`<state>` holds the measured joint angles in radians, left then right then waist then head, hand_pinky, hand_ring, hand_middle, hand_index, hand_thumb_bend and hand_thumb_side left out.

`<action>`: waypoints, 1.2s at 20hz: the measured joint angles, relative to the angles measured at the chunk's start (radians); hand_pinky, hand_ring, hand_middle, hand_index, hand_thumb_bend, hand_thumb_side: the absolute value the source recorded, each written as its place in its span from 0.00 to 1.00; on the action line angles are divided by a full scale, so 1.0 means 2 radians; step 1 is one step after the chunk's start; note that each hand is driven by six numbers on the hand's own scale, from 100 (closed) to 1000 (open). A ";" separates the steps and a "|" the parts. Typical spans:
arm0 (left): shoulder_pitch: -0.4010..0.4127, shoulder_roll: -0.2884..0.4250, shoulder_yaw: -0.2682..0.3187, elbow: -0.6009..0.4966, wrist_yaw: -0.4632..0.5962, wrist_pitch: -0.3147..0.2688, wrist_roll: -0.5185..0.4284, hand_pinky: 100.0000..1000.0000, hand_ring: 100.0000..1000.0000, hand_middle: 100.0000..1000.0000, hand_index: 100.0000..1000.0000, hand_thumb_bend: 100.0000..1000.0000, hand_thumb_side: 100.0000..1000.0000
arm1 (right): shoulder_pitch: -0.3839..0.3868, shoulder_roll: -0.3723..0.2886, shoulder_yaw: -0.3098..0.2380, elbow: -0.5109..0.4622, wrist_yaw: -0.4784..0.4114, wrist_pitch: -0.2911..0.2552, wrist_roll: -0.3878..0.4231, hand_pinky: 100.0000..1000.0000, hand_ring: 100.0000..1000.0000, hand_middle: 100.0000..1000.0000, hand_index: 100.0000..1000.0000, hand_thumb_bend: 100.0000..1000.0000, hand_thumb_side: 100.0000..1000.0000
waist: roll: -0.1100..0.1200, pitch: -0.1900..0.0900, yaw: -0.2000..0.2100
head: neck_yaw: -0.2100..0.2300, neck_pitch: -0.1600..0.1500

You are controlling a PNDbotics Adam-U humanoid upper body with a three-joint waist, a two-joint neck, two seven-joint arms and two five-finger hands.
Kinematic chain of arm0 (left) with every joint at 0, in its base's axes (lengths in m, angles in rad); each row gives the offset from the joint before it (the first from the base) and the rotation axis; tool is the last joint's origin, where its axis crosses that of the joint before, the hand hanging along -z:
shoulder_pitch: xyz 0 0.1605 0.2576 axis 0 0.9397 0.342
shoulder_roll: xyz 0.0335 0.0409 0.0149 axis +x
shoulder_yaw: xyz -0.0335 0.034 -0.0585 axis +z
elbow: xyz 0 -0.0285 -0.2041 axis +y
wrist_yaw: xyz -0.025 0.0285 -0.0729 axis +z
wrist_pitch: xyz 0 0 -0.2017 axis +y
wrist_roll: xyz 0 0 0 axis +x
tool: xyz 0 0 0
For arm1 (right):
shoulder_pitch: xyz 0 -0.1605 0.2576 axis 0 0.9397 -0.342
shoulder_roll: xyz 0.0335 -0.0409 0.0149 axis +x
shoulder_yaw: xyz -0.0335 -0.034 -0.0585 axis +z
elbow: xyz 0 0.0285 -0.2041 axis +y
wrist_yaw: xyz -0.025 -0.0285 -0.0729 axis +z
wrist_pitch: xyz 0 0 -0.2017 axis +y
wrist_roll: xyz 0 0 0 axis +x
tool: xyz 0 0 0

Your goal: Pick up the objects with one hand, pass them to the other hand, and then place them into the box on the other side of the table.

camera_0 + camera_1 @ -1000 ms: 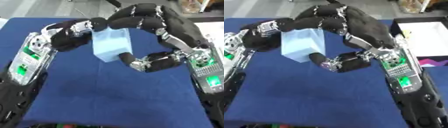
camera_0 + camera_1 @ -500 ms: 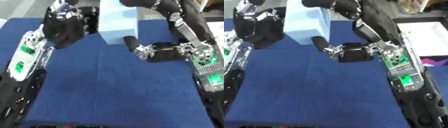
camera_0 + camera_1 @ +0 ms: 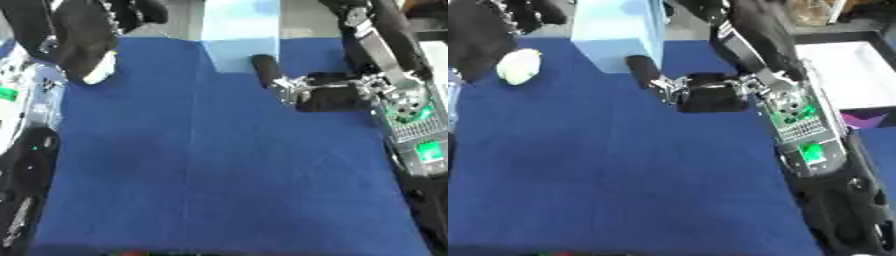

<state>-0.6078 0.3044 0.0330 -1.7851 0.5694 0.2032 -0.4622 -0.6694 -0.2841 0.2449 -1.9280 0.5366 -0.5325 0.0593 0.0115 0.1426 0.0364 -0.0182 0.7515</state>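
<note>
While the left eye view cuts off the right side of the table [image 3: 219,175], the right eye view takes in a white box [image 3: 846,75] there, just past the right forearm, and shows a pale rounded object on the table beyond the left hand [image 3: 83,47] more plainly. The right arm reaches in from the lower right, its forearm sloping down toward the lower right, and the right hand [image 3: 702,92] is raised at the far edge of the blue table. Its thumb lies against the near face of the light blue block [image 3: 614,32], the fingers hidden above it, so the hand has the block pinched. The block stands upright, directly above and left of the thumb. Left of the block and apart from it, the left hand is lifted, touching nothing; whether its fingers are curled cannot be told.
</note>
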 measured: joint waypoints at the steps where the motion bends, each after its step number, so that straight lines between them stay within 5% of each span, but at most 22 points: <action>1: 0.006 0.004 0.007 -0.003 0.008 -0.004 0.008 0.81 0.66 0.61 0.80 0.52 1.00 | 0.000 -0.008 -0.006 0.003 -0.001 0.005 -0.005 0.70 0.51 0.47 0.84 0.00 0.00 | 0.000 0.000 0.001 | -0.004 0.000; 10: 0.094 0.033 0.050 -0.045 0.042 -0.014 0.082 0.81 0.65 0.60 0.79 0.44 1.00 | 0.000 -0.090 -0.101 0.102 -0.025 0.074 -0.061 0.83 0.53 0.41 0.82 0.00 0.00 | 0.000 0.000 0.008 | -0.046 -0.001; 15: 0.138 0.032 0.057 -0.075 0.026 -0.008 0.113 0.80 0.64 0.60 0.79 0.40 1.00 | -0.054 -0.116 -0.160 0.311 0.005 0.123 -0.107 0.92 0.56 0.39 0.83 0.00 0.36 | 0.001 0.000 0.017 | -0.062 -0.001; 20: 0.160 0.031 0.066 -0.089 0.012 -0.005 0.125 0.80 0.64 0.59 0.79 0.38 1.00 | -0.075 -0.126 -0.201 0.486 0.048 0.152 -0.149 0.96 0.59 0.42 0.86 0.00 0.28 | 0.004 0.000 0.022 | -0.073 -0.001; 24: 0.167 0.027 0.071 -0.092 0.005 -0.004 0.130 0.80 0.64 0.59 0.79 0.37 1.00 | -0.081 -0.131 -0.209 0.574 0.082 0.160 -0.166 1.00 0.69 0.53 0.93 0.00 0.20 | 0.004 0.000 0.024 | -0.079 0.000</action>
<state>-0.2736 0.3586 0.1752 -1.9695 0.5798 0.1946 -0.2012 -0.8309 -0.5464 -0.1732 -0.7797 0.7015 -0.2128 -0.2727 0.0198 0.1431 0.0843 -0.1763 0.7505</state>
